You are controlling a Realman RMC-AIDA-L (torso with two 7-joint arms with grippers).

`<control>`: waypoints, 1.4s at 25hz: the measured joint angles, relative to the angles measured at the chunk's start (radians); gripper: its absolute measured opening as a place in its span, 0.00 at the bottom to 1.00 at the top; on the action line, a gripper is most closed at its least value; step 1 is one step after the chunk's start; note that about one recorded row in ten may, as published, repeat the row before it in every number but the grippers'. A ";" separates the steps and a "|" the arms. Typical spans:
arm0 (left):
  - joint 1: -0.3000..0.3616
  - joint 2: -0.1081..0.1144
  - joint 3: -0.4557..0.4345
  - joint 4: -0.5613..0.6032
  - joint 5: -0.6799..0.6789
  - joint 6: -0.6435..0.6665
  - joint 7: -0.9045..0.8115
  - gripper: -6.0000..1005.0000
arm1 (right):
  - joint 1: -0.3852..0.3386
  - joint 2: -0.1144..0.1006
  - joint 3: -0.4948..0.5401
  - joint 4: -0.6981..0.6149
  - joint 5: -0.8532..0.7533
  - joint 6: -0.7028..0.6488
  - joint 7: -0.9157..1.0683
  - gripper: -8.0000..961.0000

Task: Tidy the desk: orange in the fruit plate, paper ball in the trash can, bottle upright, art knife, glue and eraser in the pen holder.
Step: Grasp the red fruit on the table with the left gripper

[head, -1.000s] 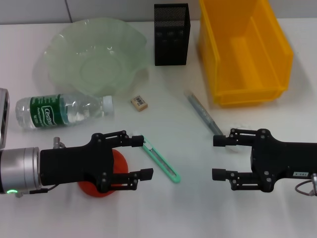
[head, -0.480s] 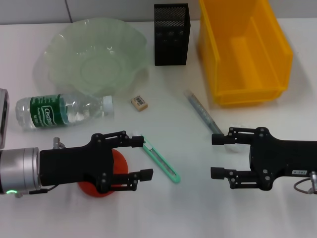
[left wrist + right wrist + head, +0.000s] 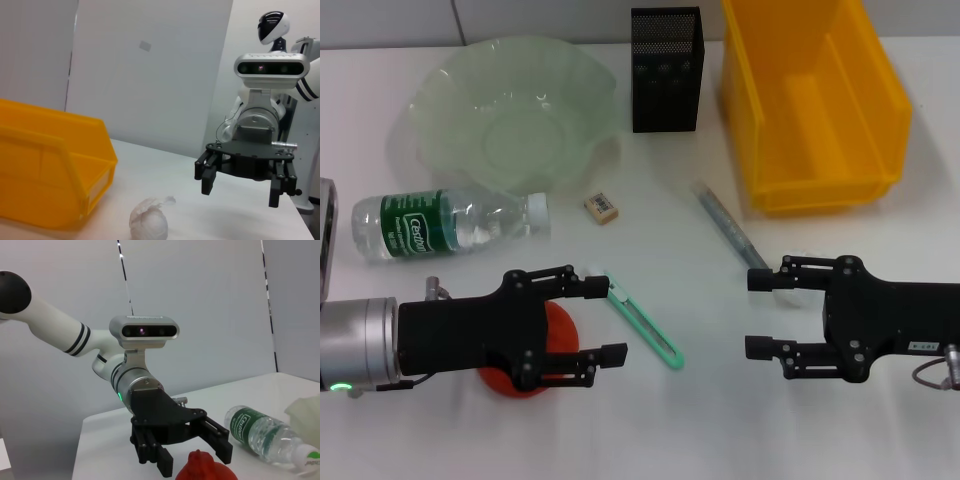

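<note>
The orange (image 3: 560, 322) lies at the front left, mostly under my left gripper (image 3: 608, 318), which is open above it; the right wrist view shows this gripper (image 3: 190, 447) just behind the orange (image 3: 202, 467). My right gripper (image 3: 756, 314) is open at the front right. The paper ball (image 3: 148, 225) lies on the table below it and is almost hidden in the head view. The bottle (image 3: 445, 222) lies on its side. The green art knife (image 3: 645, 325), the glue stick (image 3: 725, 222) and the eraser (image 3: 602, 206) lie in the middle. The pen holder (image 3: 665, 68) stands at the back.
The green glass fruit plate (image 3: 440, 100) is at the back left. A yellow bin (image 3: 880, 110) stands at the back right. A grey object (image 3: 325, 235) shows at the left edge.
My right gripper has hardly moved. The left gripper has hardly moved over the orange.
</note>
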 joint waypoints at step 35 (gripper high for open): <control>0.107 0.053 -0.002 0.180 0.076 -0.107 -0.069 0.78 | 0.039 -0.004 0.007 -0.006 0.003 0.030 0.049 0.74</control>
